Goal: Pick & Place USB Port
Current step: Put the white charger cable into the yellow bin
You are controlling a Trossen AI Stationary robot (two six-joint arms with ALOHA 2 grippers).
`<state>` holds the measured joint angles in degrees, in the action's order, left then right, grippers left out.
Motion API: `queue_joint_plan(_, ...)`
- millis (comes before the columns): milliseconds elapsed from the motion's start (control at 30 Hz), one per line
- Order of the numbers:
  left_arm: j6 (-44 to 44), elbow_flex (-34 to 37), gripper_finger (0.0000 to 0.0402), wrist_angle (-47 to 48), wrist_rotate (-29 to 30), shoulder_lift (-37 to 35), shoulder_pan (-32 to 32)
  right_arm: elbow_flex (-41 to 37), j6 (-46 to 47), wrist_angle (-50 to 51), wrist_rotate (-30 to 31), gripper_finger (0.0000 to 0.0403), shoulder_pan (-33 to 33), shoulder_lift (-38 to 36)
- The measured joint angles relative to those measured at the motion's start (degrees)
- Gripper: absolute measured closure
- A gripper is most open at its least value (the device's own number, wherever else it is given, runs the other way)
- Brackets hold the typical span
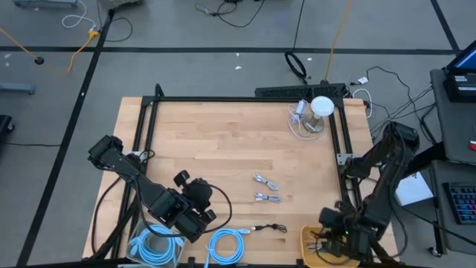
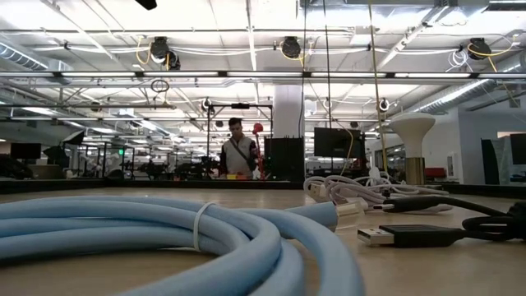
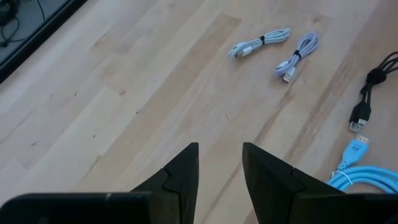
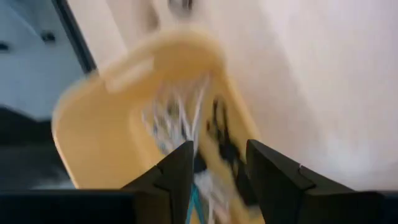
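Note:
Two bundled white USB cables (image 1: 265, 181) (image 1: 268, 198) lie on the wooden table right of centre; they also show in the left wrist view (image 3: 258, 45) (image 3: 298, 55). A black USB cable (image 1: 269, 228) lies nearer the front edge. My left gripper (image 1: 202, 217) (image 3: 221, 155) is open and empty over the table's near left, left of these cables. My right gripper (image 1: 335, 237) (image 4: 219, 163) is open over the yellow bin (image 4: 93, 112) at the near right corner. The bin holds white and dark cables (image 4: 180, 118). The right wrist view is blurred.
Two coiled light-blue cables (image 1: 227, 246) (image 1: 156, 246) lie at the front edge, one filling the low view's foreground (image 2: 164, 238). A white mushroom-shaped stand (image 1: 320, 108) with loose white cables stands at the far right. A black frame (image 1: 223, 99) borders the table. A person (image 2: 238, 152) stands far behind.

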<state>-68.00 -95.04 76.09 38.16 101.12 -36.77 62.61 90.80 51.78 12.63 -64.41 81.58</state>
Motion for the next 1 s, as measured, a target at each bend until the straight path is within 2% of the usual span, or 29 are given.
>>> queue_joint_plan(100,0.21,0.00,0.0275,-0.28,0.89,0.00,0.26,-0.02,-3.76,-0.02,5.61,0.0263,4.03,-2.79)
queue_joint_plan(200,0.71,0.00,0.0275,-0.72,1.06,0.00,1.16,0.00,-10.77,-0.11,14.47,0.0264,9.86,-5.45)
queue_joint_plan(267,1.80,0.00,0.0275,-2.16,1.42,0.00,1.85,0.00,-16.28,-0.18,19.58,0.0264,15.38,-6.20)
queue_joint_plan(333,3.20,0.00,0.0275,-4.22,1.48,0.00,2.54,-0.09,-21.84,-0.85,20.90,0.0264,22.12,-6.06)
queue_joint_plan(400,4.59,0.00,0.0275,-6.37,1.32,0.00,2.95,-1.22,-26.71,-3.68,18.13,0.0260,29.42,-5.15)
queue_joint_plan(467,5.62,0.00,0.0275,-8.04,1.01,0.00,3.15,-3.22,-33.16,-10.38,12.15,0.0251,35.84,-3.44)
queue_joint_plan(600,5.95,0.00,0.0275,-9.35,0.86,0.00,3.17,-5.81,-44.74,-21.32,2.68,0.0224,43.79,0.75)
queue_joint_plan(833,4.83,0.00,0.0275,-9.32,-0.24,0.00,2.37,-5.97,-51.19,-22.21,-0.09,0.0177,49.93,8.77)
queue_joint_plan(1000,4.25,0.00,0.0275,-8.94,-0.41,0.00,1.31,-5.97,-53.13,-30.18,-5.44,0.0156,51.41,15.09)
